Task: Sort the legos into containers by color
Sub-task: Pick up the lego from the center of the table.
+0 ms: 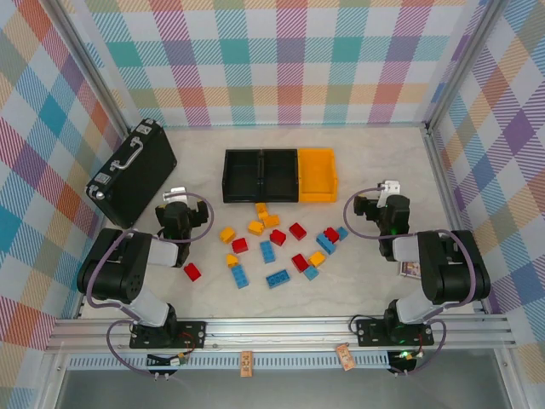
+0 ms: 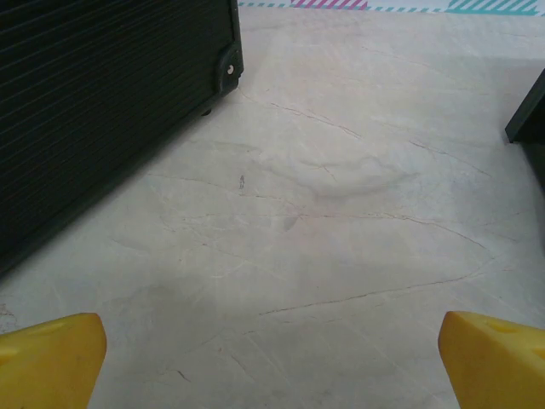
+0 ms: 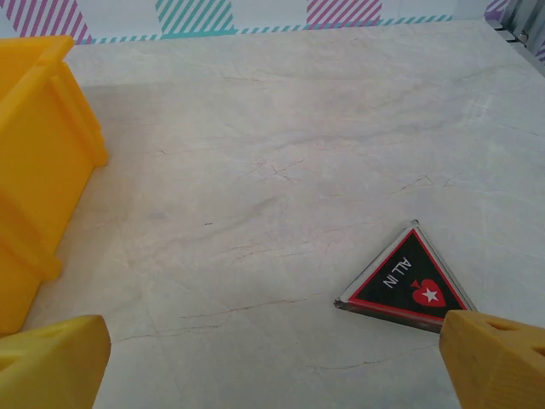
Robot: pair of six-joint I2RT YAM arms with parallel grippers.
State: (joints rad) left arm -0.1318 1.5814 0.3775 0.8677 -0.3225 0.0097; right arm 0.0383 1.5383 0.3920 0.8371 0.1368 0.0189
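Near edge: an aluminium rail (image 1: 281, 328) is fixed across the front, and both black arm bases are mounted on it. Table (image 1: 366, 153): a pale, matte surface with marble-like veining. Legos (image 1: 272, 247): small glossy studded plastic bricks in red, blue and yellow-orange, scattered loose on the table between the two arms, in front of the bins; one red brick (image 1: 192, 272) is set apart toward the left arm. Left gripper (image 1: 176, 198): fitted with yellow-orange wedge-shaped fingertips (image 2: 51, 358); the jaws are spread wide, nothing is held or touched, and bare table is seen between them. Right gripper (image 1: 385, 194): jaws likewise spread wide, nothing gripped; a small dark triangular piece (image 3: 407, 281), red-bordered and lettered "ALL IN", is laid flat on the table close to one fingertip. Containers (image 1: 262, 175): three open-topped rectangular plastic bins set side by side in a row, two black and a yellow-orange bin (image 1: 317, 199) at the right end; every brick is found outside them. Far left: a black ribbed case (image 1: 132, 170) with a handle stands upright at an angle.
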